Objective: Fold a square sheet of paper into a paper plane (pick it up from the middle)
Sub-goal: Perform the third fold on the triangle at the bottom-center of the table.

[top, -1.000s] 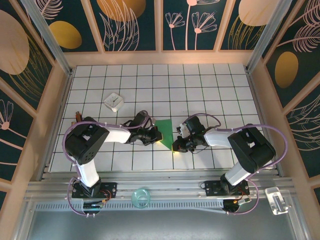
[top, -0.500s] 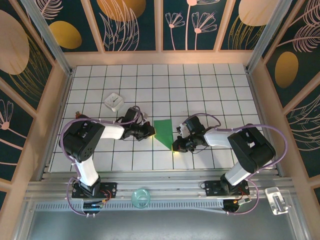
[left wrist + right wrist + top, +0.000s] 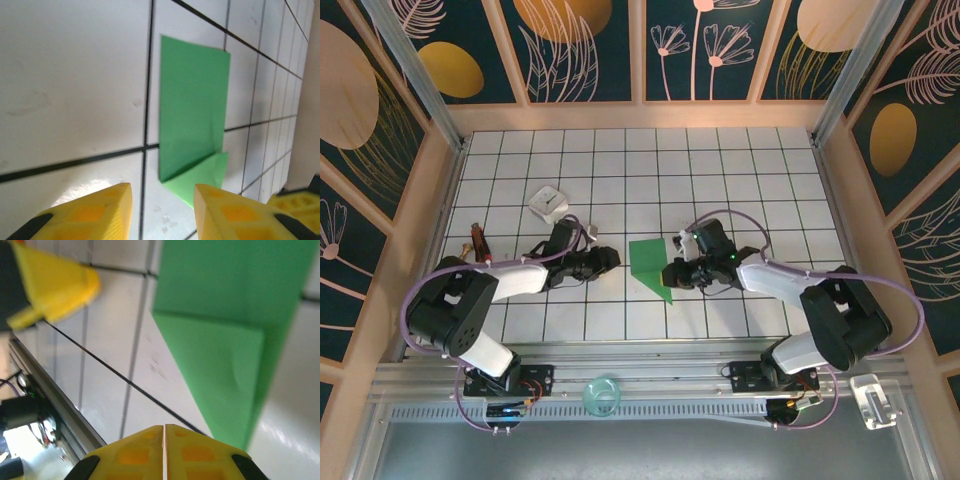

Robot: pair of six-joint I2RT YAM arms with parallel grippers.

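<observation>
- From the top external camera I see the green paper (image 3: 650, 265) lying flat on the tiled table (image 3: 720, 170), near the front, between the two arms. It is folded into a shape that narrows to a point at the near side. The left gripper (image 3: 610, 259) sits low just beside its left edge, and the right gripper (image 3: 672, 272) sits at its right edge. A small white box (image 3: 550, 203) stands well apart, behind the left arm.
- On the left wrist camera, the left fingers (image 3: 85, 215) stand apart with bare tile in the gap, so that claw is partly open and has hold of nothing. The paper lies ahead of them, with a folded flap at its near corner close to one fingertip. I cannot tell whether they touch.
- On the right wrist camera, the right fingers (image 3: 130, 455) are pressed together along a thin seam, with nothing between them. The paper lies just beside them, a raised fold crossing it.
</observation>
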